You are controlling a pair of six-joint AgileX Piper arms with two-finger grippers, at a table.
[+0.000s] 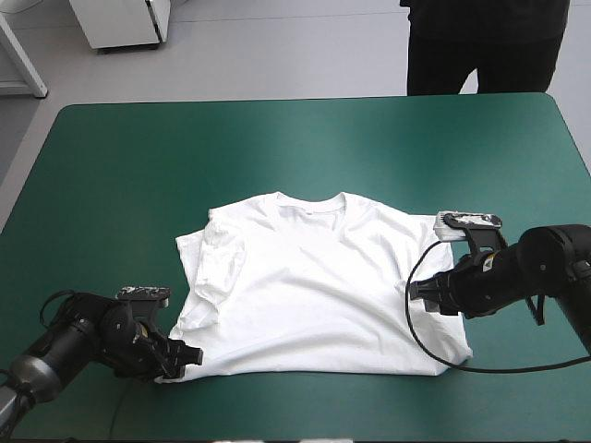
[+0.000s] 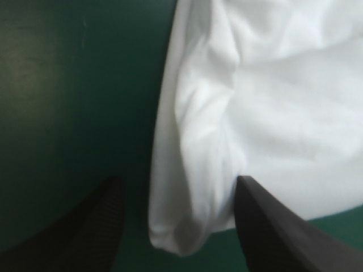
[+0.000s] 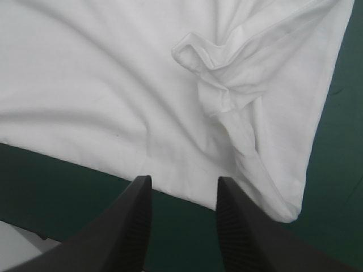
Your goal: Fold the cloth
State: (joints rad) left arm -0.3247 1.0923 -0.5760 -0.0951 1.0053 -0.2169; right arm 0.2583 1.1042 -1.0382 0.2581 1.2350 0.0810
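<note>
Left gripper [image 2: 178,181]: its black fingers [image 2: 93,226] stand wide apart and hold nothing, low over the teal-green cover [image 2: 57,85].
Between the left fingers: a rounded hem corner [image 2: 187,226] of the white T-shirt [image 1: 314,295] lies on the cover and reaches back past the fingertips. It comes close to one finger, and a strip of cover shows beside the other.
Ahead of the left fingers: the cloth runs on in soft wrinkles, its side edge leading away from the tips.
Right gripper [image 3: 184,180]: the fingers are parted by a narrower gap and grip nothing; only cover shows between them.
Just ahead of the right fingertips: an edge of the T-shirt crosses, near the tips; contact cannot be told.
Farther ahead of the right fingers: a bunched fold [image 3: 212,68], with a cloth corner [image 3: 286,209] off to one side.
T-shirt overall: spread flat about the middle of the table [image 1: 120,166], collar [image 1: 309,205] toward the far edge. The sleeve [image 1: 222,263] on the left gripper's side is folded in over the body.
</note>
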